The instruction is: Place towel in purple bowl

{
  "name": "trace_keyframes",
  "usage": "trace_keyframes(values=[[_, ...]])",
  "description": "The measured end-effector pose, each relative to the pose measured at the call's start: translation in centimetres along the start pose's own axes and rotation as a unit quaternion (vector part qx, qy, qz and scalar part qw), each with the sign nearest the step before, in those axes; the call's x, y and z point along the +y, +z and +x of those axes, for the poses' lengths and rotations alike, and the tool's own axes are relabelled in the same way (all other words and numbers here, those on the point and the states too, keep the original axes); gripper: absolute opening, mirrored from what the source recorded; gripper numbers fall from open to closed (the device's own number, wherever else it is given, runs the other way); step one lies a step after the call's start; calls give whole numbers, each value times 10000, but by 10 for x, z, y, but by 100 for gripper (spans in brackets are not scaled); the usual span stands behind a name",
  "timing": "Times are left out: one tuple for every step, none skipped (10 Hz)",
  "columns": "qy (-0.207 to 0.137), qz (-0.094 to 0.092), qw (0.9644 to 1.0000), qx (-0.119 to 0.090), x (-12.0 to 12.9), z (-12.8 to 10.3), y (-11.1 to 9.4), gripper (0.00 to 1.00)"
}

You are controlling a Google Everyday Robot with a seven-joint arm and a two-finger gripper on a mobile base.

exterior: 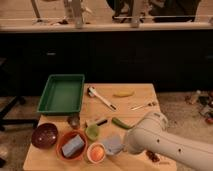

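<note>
- Gripper (122,146) sat at the towel (111,143), near the front of the table (137,97); whether it held anything could not be told.
- Lifting seemed the step in hand; next, carry across to the purple bowl (44,135).

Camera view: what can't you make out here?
- Tool, at the grey towel near the table's front edge: camera view, mostly hidden behind the white arm.
- Small reddish object beside the arm: camera view, half covered, too small to name.
- Arm's base: cut off by the right edge.
</note>
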State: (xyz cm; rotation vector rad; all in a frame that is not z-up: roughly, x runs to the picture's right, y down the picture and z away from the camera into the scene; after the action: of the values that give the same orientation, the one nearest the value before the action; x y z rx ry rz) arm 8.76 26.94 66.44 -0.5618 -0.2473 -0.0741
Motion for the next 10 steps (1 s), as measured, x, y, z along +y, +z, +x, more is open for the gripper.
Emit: trace_keyframes(values=[[-39,44,10000,75,-7,-7,1,0],[-85,82,9997,197,-16,-10,5,0],[-137,130,9993,329,-31,-11,11,0],[-156,149,9990,404,-42,-9,15,0],[-184,133,9985,507,-52,-1,23,0],[-195,107,9977,634,-64,9,31,0],[-234,76,9972,708,-74,15,36,0],[-280,61,9966,768,-87,20,41,0],[-301,45,9961,833,-99,27,44,0],[-325,47,9959,840,-108,31,42,0]])
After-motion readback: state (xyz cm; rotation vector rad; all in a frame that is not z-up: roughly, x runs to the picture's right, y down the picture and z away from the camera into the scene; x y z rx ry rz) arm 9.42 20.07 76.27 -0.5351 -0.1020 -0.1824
